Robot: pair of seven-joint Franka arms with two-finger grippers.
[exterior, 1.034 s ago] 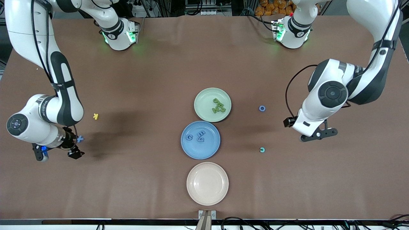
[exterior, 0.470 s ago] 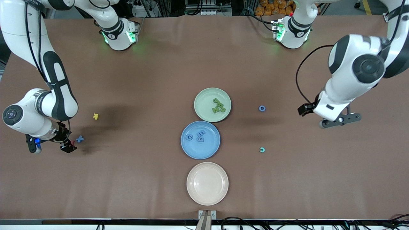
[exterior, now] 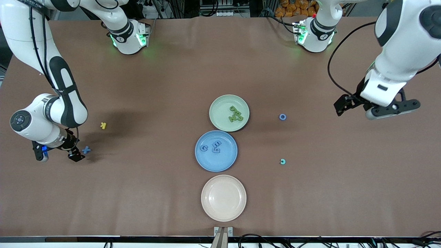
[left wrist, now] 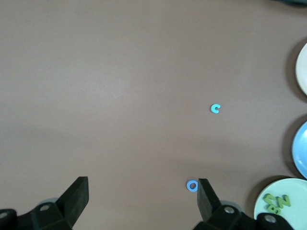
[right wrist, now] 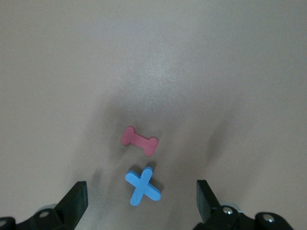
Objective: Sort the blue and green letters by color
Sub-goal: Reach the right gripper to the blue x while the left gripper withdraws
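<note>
The right arm bends low at its own end of the worktop (exterior: 144, 193), its right gripper (right wrist: 139, 203) with fingers (right wrist: 72, 203) spread over a blue X (right wrist: 142, 186), which lies between them untouched, a red I-shaped piece (right wrist: 139, 141) just beside it. The left gripper (left wrist: 144, 206) hangs high, fingers (left wrist: 76, 199) spread and empty; a blue O (left wrist: 192, 186) lies on the table far below, a teal C (left wrist: 216, 109) well apart. The green plate (exterior: 220, 112) holds green letters (exterior: 236, 114); the blue plate (exterior: 210, 160) holds blue letters (exterior: 212, 147); a cream plate (exterior: 223, 197) holds nothing.
</note>
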